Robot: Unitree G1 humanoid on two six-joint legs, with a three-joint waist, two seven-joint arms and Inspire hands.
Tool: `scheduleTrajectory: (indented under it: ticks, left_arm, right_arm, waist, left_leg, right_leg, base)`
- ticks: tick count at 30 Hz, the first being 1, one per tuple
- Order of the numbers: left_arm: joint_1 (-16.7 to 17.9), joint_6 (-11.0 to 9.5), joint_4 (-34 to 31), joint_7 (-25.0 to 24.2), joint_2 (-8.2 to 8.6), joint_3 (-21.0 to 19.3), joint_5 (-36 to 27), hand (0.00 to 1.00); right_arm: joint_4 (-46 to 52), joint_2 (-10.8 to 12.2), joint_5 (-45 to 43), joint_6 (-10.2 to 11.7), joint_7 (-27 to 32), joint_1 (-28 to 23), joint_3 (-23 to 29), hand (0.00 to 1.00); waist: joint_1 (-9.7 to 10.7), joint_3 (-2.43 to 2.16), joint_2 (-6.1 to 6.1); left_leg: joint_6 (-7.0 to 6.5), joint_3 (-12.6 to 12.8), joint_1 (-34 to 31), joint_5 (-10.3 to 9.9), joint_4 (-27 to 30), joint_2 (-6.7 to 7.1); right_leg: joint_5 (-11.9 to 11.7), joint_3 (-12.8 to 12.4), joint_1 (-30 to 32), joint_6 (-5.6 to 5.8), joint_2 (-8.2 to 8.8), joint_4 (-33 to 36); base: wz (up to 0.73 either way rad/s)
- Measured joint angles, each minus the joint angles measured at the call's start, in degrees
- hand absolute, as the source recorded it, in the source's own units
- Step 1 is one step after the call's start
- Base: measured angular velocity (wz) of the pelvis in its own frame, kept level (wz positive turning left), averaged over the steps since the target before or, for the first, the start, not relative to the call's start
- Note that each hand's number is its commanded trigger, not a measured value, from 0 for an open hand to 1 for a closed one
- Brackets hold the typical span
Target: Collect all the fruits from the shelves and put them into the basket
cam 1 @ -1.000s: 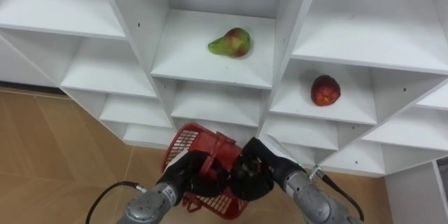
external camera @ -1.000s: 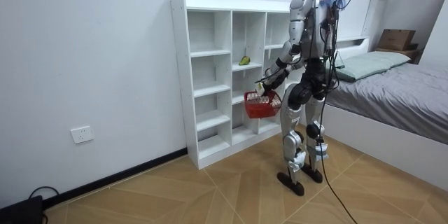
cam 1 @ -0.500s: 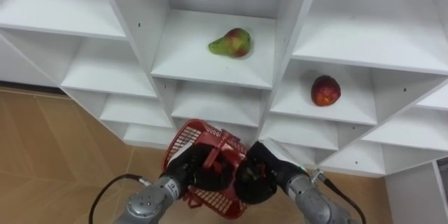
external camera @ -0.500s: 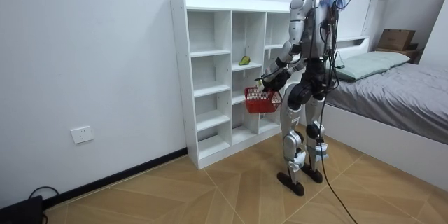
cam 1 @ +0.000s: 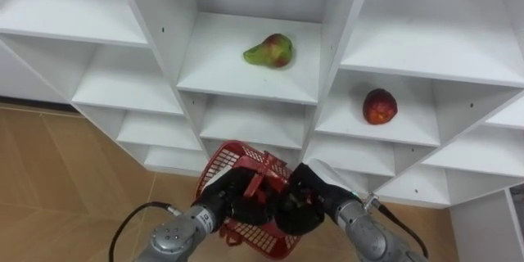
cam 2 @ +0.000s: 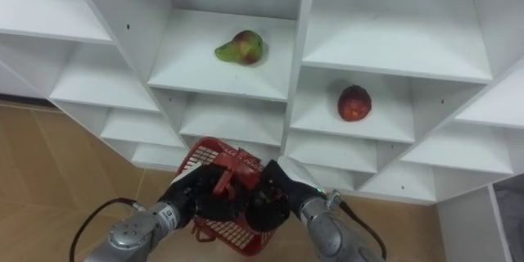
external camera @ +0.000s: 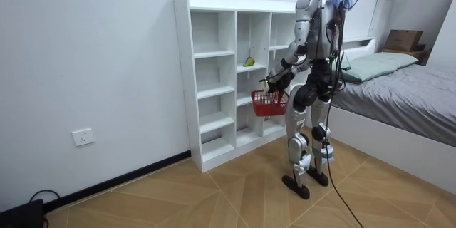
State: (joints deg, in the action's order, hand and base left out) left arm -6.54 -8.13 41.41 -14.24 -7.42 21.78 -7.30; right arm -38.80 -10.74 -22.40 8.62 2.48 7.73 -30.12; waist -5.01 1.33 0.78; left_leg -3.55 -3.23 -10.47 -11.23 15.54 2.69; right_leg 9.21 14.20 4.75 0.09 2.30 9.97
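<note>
Red basket point(cam 1: 214, 178) below closet point(cam 1: 426, 33); pear point(cam 1: 269, 50), peach point(cam 1: 380, 106) in separate compartments.

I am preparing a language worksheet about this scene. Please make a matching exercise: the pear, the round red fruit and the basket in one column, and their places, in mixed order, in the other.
Things
1. pear
2. round red fruit
3. red basket

Places
A. held by its handle in the left hand, in front of the low shelves
B. on a closet shelf, in the column further left, the higher of the two fruits
C. on a shelf in the column further right, one level lower

Pairs: 1-B, 2-C, 3-A
</note>
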Motion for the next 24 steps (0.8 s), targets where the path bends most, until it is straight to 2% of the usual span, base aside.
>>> scheduleTrajectory:
  ticks: [9, 11, 12, 13, 20, 24]
  left_arm:
    - [0.1, -1.0, 0.0, 0.0, 0.01, 0.7, 0.0, 1.00]
    - [0.1, -1.1, 0.0, 0.1, -0.01, 1.0, -0.1, 1.00]
    - [0.1, -1.1, 0.0, 0.1, -0.03, 1.1, -0.1, 1.00]
    - [0.1, -1.1, 0.0, 0.1, -0.02, 1.2, -0.1, 1.00]
    - [0.5, -1.0, 0.3, 0.1, -0.10, 4.5, -2.1, 1.00]
    - [0.6, -1.0, 0.3, 0.1, 0.01, 5.3, -2.3, 1.00]
  right_arm:
    - [0.0, 0.0, -0.3, 0.1, 0.0, 0.1, 0.0, 1.00]
    - [0.0, 0.0, -0.4, 0.1, 0.0, 0.1, 0.0, 0.57]
    - [0.0, 0.0, -0.4, 0.1, 0.0, 0.1, 0.0, 0.03]
    - [0.0, 0.0, -0.4, 0.1, 0.0, 0.1, 0.0, 0.00]
    - [0.0, 0.1, 0.0, 0.1, 0.5, 1.0, 0.0, 0.00]
    - [0.0, 1.3, 1.3, 0.1, 0.5, 1.2, 0.0, 0.00]
  waist:
    - [0.1, 0.01, -0.03]
    - [0.0, 0.01, -0.04]
    - [0.1, 0.02, -0.05]
    - [0.1, 0.02, -0.05]
    - [0.1, 0.03, -0.06]
    - [0.3, 0.04, -0.06]
  left_leg:
    - [0.00, 0.0, 0.0, 0.0, 0.0, 0.01]
    - [0.00, 0.0, 0.0, 0.0, 0.0, 0.01]
    - [0.00, 0.0, 0.0, 0.0, 0.0, 0.01]
    - [0.00, 0.0, 0.0, 0.0, 0.0, 0.01]
    - [0.00, 0.1, 0.1, 0.0, -0.1, 0.00]
    - [0.00, 0.1, 0.1, 0.0, -0.1, -0.01]
  right_leg:
    - [0.0, 0.0, 0.0, 0.00, -0.01, 0.0]
    - [0.0, 0.0, 0.0, 0.00, -0.02, 0.0]
    - [0.0, 0.0, 0.0, 0.00, -0.02, 0.0]
    - [0.0, 0.0, 0.0, 0.00, -0.03, 0.0]
    - [0.0, 0.0, 0.0, 0.00, -0.01, 0.0]
    - [0.0, 0.0, 0.0, 0.00, -0.02, 0.0]
  base:
    - [0.00]
    - [0.00]
    - [0.00]
    - [0.00]
    - [0.00]
    - [0.00]
